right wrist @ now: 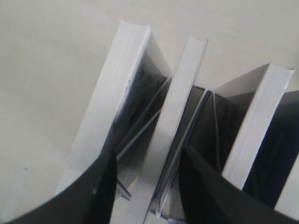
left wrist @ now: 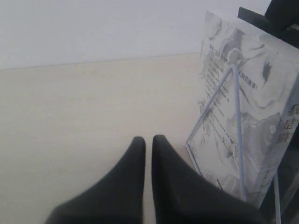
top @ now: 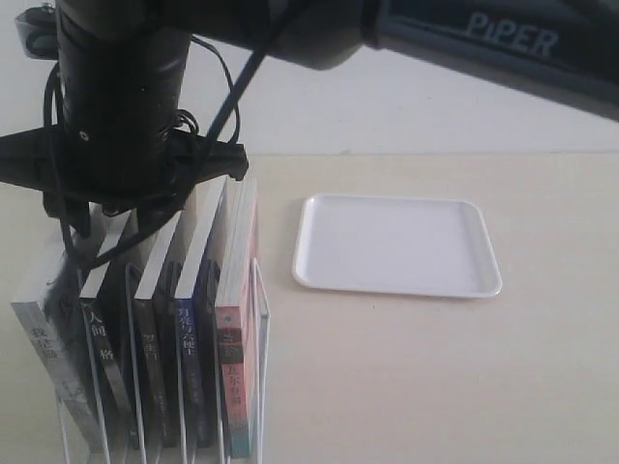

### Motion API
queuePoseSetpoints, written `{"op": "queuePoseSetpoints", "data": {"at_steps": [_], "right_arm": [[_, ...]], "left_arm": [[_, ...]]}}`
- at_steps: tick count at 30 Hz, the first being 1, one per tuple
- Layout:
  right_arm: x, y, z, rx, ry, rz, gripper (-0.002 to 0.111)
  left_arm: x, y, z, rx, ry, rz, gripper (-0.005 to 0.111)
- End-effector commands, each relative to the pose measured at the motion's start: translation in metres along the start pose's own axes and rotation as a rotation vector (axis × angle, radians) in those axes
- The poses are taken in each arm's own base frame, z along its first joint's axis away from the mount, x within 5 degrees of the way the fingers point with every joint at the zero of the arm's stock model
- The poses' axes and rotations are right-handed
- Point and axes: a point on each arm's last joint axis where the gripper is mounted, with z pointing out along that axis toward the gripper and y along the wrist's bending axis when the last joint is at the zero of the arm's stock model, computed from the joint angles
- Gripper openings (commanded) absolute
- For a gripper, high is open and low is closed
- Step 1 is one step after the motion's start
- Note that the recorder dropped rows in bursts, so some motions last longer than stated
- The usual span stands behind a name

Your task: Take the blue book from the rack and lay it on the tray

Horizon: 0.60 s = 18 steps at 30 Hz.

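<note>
The blue book point(top: 190, 350) stands upright in the wire rack point(top: 261, 319), second from the rack's right end, next to the pink-spined book point(top: 235, 387). The white tray point(top: 397, 246) lies flat to the right of the rack, with nothing on it. My right arm reaches across over the rack with its gripper showing in the exterior view. In the right wrist view the right gripper point(right wrist: 148, 154) is open, its fingers on either side of a thin book's top page edge; I cannot tell which book it is. My left gripper point(left wrist: 148, 140) is shut and holds nothing, low over the table beside the rack.
A thick marbled grey book point(top: 44, 329) stands at the rack's left end, close to the left gripper point(left wrist: 252, 116). Two black-covered books point(top: 106, 348) stand between it and the blue one. Bare beige tabletop point(top: 435, 377) surrounds the tray.
</note>
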Motion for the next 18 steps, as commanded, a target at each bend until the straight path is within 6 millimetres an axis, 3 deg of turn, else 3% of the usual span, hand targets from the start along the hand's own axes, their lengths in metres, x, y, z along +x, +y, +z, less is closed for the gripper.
{"op": "queuePoseSetpoints", "data": {"at_steps": [1, 12, 18], "right_arm": [[0.000, 0.001, 0.002, 0.002, -0.007, -0.005, 0.033], [0.001, 0.001, 0.013, 0.014, 0.009, -0.004, 0.032], [0.000, 0.001, 0.013, 0.010, 0.004, -0.004, 0.004]], "left_arm": [[0.001, 0.000, 0.000, -0.003, 0.001, -0.007, 0.005], [0.001, 0.000, 0.000, -0.003, 0.001, -0.007, 0.005], [0.001, 0.000, 0.000, -0.003, 0.001, -0.007, 0.005]]}}
